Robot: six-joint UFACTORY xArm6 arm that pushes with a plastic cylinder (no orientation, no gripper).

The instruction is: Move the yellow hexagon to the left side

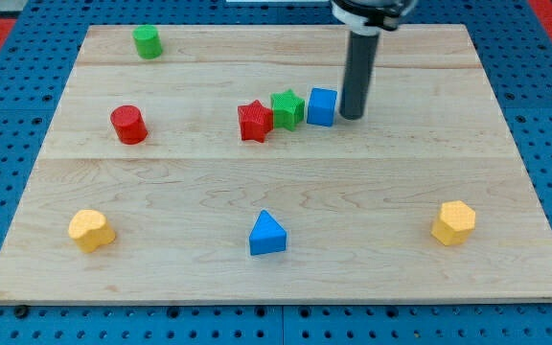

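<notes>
**Yellow hexagon sits near the board's bottom right corner, far from my tip**

The yellow hexagon [454, 222] is a chunky six-sided block, bright yellow with a flat top face and darker, orange-toned side walls. It rests flat on the wooden board [381, 259], close to the view's right edge and not far above the bottom edge, with nothing touching it.

My tip [352, 116] stands up in the upper middle of the board, just beside the right face of the blue cube [322, 106]; whether they touch cannot be told. The arm ends in a plain rod, so it grasps nothing and holds nothing.

The blue cube heads a short row running toward the view's left: a green star [287, 107] next to it, then a red star [255, 122], the three packed closely together. A red cylinder [128, 125] stands well apart toward the left edge. A green cylinder [147, 41] sits near the top left corner. A second yellow block [91, 230], its shape unclear, lies near the bottom left corner, and a blue triangular block [267, 234] lies near the middle of the bottom edge.
</notes>
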